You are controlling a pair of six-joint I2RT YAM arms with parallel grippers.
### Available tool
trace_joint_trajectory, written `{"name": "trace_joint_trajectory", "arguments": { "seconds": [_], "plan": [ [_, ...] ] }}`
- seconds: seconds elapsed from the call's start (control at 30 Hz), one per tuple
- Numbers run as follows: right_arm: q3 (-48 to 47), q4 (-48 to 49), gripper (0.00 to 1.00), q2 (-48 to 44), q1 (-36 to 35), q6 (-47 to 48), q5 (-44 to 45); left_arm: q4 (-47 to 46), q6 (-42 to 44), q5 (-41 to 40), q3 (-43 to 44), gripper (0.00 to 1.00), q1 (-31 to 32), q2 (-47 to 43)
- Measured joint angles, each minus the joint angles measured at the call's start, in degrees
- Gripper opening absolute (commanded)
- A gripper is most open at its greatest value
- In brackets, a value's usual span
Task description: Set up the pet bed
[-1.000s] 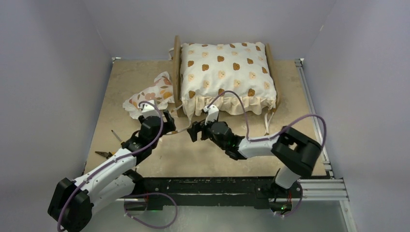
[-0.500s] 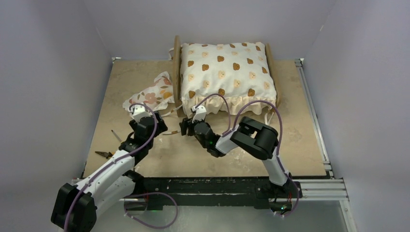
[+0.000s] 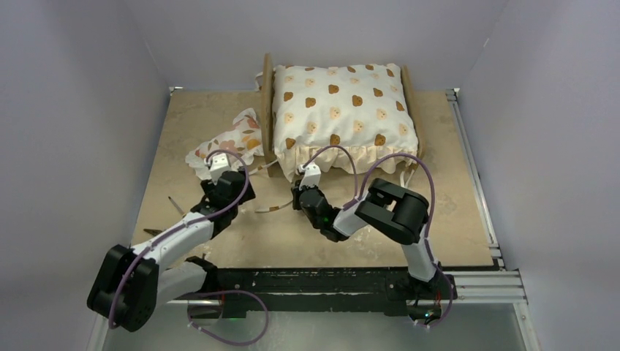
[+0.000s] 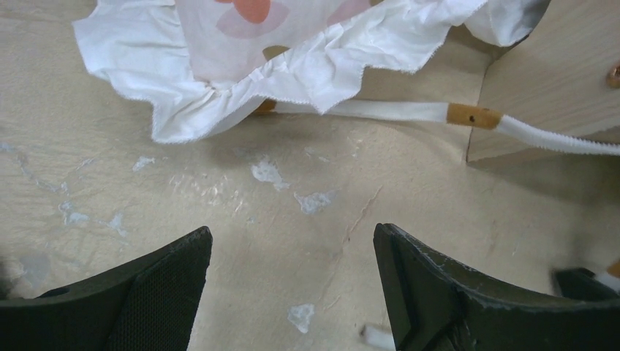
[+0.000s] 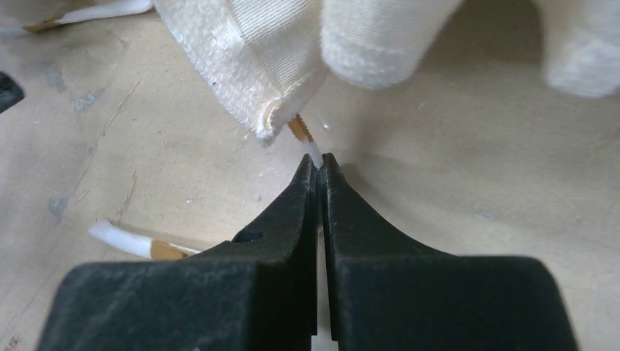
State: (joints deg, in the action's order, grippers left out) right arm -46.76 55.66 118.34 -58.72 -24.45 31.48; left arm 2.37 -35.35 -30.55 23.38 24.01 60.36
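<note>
The pet bed (image 3: 267, 110) stands at the back of the table, its light-wood side rails showing either side of a cream bear-print cushion (image 3: 340, 110) that covers it. My right gripper (image 3: 300, 191) sits at the cushion's near left corner. In the right wrist view it (image 5: 319, 162) is shut on a white stretch partway along a tie (image 5: 301, 131) with a tan band that comes out of the cushion's corner. My left gripper (image 3: 235, 178) is open over bare table (image 4: 292, 230), just short of the floral pillow (image 4: 241, 66) and the bed's wooden corner (image 4: 556, 88).
The free end of the tie (image 3: 270, 208) in my right gripper lies loose on the table between the two grippers. Another tie with a tan band (image 4: 471, 115) runs past the bed's corner. Small tools (image 3: 157, 234) lie near the table's left edge. A metal rail (image 3: 475, 183) borders the right side.
My right gripper has shut from wide open onto the tie at the cushion's corner, and its arm has folded in closer. The left gripper came down and shifted slightly left and to the front, staying open.
</note>
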Motion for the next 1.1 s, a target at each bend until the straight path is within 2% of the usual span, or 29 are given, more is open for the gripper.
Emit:
{"name": "trace_joint_trajectory", "arguments": {
  "seconds": [0.3, 0.5, 0.67, 1.1],
  "plan": [
    [1.6, -5.6, 0.0, -5.2, 0.3, -0.9, 2.2, -5.8, 1.9, -1.1, 8.8, 0.8, -1.4, 15.4],
    [2.4, -7.2, 0.0, -6.8, 1.2, -1.5, 3.0, -8.7, 1.0, -1.2, 9.7, 0.77, -6.1, 20.6],
    [2.4, -7.3, 0.0, -6.8, 1.4, -1.5, 2.9, -11.1, 0.4, -1.3, 11.2, 0.73, -7.5, 25.9],
    [2.4, -7.3, 0.0, -6.8, 1.4, -1.4, 1.4, -16.6, 0.6, -1.2, 13.5, 0.61, -8.3, 29.6]
  ]
}}
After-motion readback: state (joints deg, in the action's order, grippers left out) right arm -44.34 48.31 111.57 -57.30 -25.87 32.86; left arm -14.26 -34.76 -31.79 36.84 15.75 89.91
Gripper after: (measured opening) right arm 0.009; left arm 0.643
